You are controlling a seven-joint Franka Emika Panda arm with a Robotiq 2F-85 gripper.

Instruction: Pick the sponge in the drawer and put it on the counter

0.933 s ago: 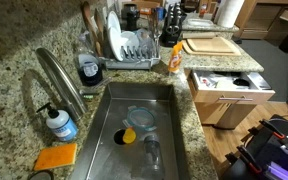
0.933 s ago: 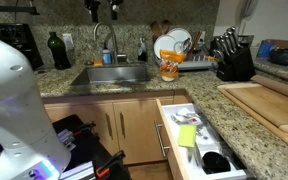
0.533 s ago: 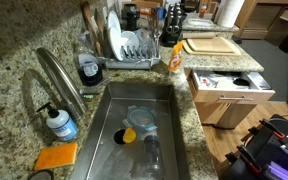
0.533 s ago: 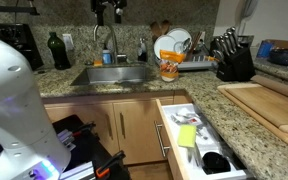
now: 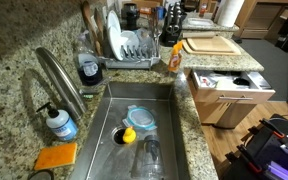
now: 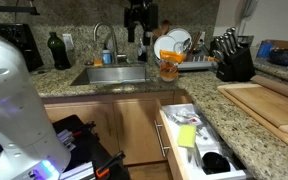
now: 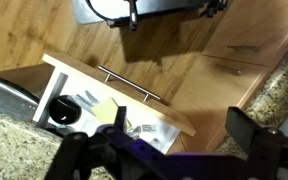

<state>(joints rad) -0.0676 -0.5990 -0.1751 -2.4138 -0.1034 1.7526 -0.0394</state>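
The drawer (image 6: 196, 150) stands pulled open under the granite counter (image 6: 246, 122). The small yellow sponge (image 6: 187, 135) lies in its pale interior among utensils. In the wrist view the drawer (image 7: 119, 82) is seen from above with the sponge (image 7: 106, 110) near its middle. My gripper (image 6: 139, 20) hangs high near the drawer. Its fingers (image 7: 159, 140) are spread wide and empty. The drawer also shows in an exterior view (image 5: 229, 85), where I cannot make out the sponge.
The steel sink (image 5: 134, 120) holds a round yellow object (image 5: 128, 134) and a glass. A flat orange sponge (image 5: 56, 157) lies by the soap bottle. A dish rack (image 6: 206, 62), a knife block (image 6: 232, 60) and a cutting board (image 6: 274, 100) stand on the counter. A black round item (image 6: 216, 160) sits in the drawer.
My gripper has moved sideways and down. The drawer and the sponge have not moved.
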